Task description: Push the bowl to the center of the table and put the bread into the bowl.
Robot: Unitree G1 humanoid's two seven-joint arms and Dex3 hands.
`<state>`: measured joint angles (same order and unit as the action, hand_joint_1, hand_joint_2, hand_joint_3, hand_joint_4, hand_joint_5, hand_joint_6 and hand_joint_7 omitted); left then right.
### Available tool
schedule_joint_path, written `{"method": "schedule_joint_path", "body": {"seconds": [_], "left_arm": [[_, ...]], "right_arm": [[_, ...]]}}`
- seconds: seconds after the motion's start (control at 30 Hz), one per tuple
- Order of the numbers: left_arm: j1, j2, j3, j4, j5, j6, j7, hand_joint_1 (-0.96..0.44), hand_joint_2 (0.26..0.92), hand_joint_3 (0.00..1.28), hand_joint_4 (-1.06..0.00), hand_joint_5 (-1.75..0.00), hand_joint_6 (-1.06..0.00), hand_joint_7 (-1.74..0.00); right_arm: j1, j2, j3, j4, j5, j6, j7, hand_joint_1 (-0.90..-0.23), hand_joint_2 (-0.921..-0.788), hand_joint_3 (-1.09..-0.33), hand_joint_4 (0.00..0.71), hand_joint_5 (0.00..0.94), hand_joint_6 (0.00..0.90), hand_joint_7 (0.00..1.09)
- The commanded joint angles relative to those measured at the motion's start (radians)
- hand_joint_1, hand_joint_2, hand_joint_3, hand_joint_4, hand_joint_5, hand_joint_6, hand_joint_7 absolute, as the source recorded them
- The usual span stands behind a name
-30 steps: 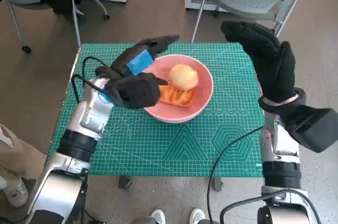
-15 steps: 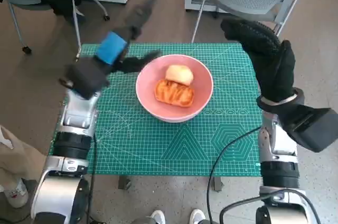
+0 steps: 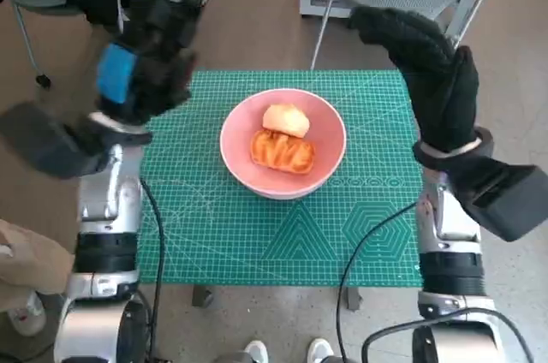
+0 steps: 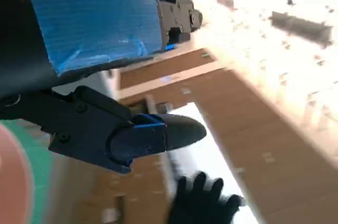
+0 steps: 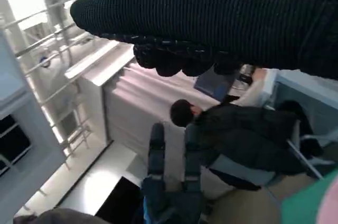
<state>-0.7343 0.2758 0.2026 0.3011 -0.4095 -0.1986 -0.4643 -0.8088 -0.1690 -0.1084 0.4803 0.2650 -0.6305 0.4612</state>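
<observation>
L hand (image 3: 147, 46) raised off the table's 10 o'clock corner, fingers spread, holding nothing. Green cutting mat (image 3: 257, 235) covers the tabletop; pink bowl (image 3: 282, 142) sits approx center w/ the bread (image 3: 283, 137) in it. R hand (image 3: 428, 72) up at 2 o'clock, open, empty. Brown floor, chairs behind.

A pink round bowl (image 3: 282, 142) sits upright just above the middle of the frame, on the green mat. Inside it lie two breads: a pale round bun (image 3: 286, 120) toward the top, touching a flat, golden-orange braided pastry (image 3: 282, 151) below it.
</observation>
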Motion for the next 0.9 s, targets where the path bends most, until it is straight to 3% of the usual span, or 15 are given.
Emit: {"method": "schedule_joint_path", "body": {"seconds": [0.03,0.27,0.6,0.9], "left_arm": [[0.04,-0.025,0.025,-0.072,-0.06,0.032,-0.004,-0.7,0.921,0.33,0.0,0.0,-0.03,-0.02],[0.069,-0.039,0.046,-0.118,-0.099,0.035,-0.007,-0.64,0.921,0.28,0.0,0.0,-0.03,-0.02],[0.079,-0.018,0.039,-0.117,-0.043,0.011,-0.009,-0.68,0.921,0.26,0.0,0.0,-0.05,-0.03],[0.077,-0.014,0.029,-0.104,0.042,-0.045,0.01,-0.7,0.921,0.3,0.0,0.0,-0.05,-0.04]], "right_arm": [[-0.011,0.015,0.013,0.005,-0.033,-0.007,-0.019,-0.707,-0.921,-0.774,0.163,0.005,0.008,0.49],[-0.049,0.024,0.019,0.044,-0.068,-0.044,-0.038,-0.711,-0.921,-0.774,0.157,0.001,0.007,0.49],[-0.092,0.031,0.038,0.081,-0.112,-0.078,-0.06,-0.697,-0.921,-0.79,0.155,0.0,0.009,0.49],[-0.111,0.026,0.05,0.085,-0.13,-0.067,-0.067,-0.733,-0.921,-0.792,0.158,0.002,0.004,0.49]]}}
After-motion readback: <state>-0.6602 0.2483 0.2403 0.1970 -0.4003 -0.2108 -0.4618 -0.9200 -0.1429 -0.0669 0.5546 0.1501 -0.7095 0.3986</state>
